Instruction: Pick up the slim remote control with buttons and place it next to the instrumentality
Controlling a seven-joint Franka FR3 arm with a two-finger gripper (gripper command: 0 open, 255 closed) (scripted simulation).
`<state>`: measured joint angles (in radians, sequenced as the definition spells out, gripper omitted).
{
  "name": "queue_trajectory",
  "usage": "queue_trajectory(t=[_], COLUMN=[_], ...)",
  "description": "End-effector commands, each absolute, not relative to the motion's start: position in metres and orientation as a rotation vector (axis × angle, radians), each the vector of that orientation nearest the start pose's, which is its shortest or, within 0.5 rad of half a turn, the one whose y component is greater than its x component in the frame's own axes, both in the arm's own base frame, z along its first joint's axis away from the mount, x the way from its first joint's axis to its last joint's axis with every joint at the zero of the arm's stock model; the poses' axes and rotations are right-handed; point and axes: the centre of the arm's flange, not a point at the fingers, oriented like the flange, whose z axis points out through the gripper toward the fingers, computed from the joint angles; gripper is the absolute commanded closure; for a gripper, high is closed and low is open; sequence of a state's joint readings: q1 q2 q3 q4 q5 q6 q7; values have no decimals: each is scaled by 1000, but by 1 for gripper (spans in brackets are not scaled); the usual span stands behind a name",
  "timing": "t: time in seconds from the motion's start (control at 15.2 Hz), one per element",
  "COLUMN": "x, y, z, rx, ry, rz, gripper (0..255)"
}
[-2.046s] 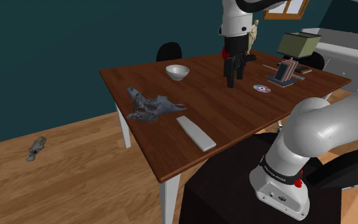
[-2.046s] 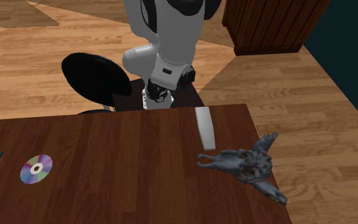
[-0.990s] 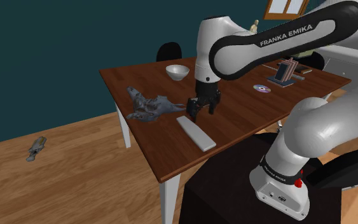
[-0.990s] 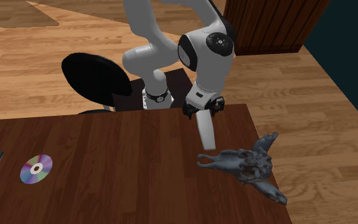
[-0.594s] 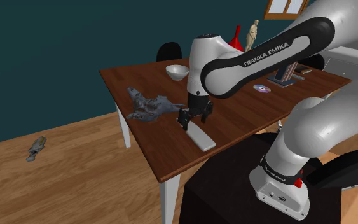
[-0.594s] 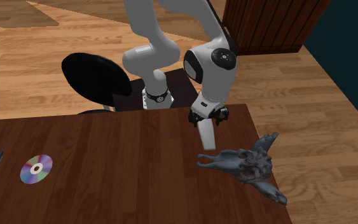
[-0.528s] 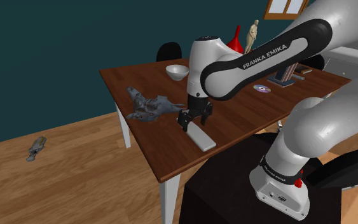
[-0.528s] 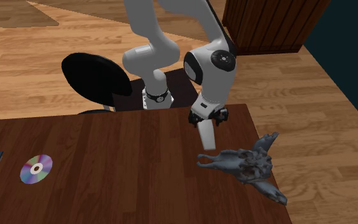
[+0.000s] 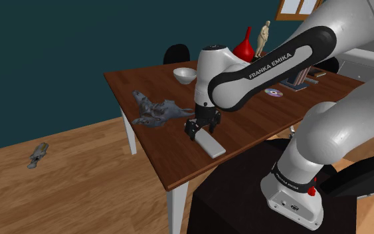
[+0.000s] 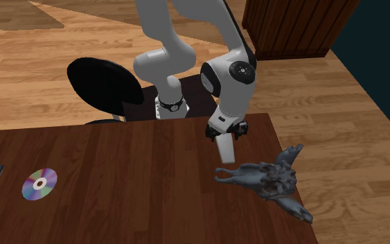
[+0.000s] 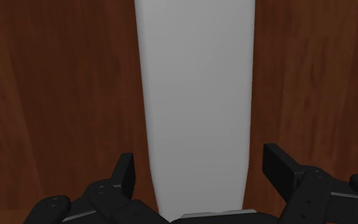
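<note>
The remote (image 9: 209, 144) is a plain light-grey slim slab lying flat on the brown wooden table (image 9: 245, 113), near its front edge. No buttons are drawn on it. My gripper (image 9: 199, 129) hangs low over the remote's middle, near the gnarled grey object (image 9: 157, 110). In the wrist view the remote (image 11: 196, 95) runs between my open gripper (image 11: 201, 172); each black finger (image 11: 125, 175) stands a small gap off its sides. From the second exterior view, the gripper (image 10: 226, 135) covers the remote's (image 10: 226, 152) far end.
A white bowl (image 9: 185, 75), a red vase (image 9: 244, 46), a figurine (image 9: 264, 36), a disc (image 9: 273, 92) and a book stand (image 9: 298, 74) stand farther back on the table. A black chair (image 10: 103, 83) is beside the stand. A small grey object (image 9: 39, 155) lies on the floor.
The arm swung from above the table's middle over to the remote and came down. In the last half second the open gripper sank lower around the remote, which has not moved.
</note>
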<state>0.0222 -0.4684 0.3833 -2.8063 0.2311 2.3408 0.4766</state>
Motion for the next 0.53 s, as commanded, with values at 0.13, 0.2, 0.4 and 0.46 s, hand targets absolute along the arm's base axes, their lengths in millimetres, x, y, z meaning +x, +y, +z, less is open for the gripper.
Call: queue_trajectory(t=[0.13,0.2,0.4,0.46], x=[329,329,329,329], y=[129,129,129,130], z=[327,327,327,327], rx=[-3122,-3122,-3122,-3122], ry=[430,430,430,430], rz=[14,14,14,14], gripper=[255,255,255,255])
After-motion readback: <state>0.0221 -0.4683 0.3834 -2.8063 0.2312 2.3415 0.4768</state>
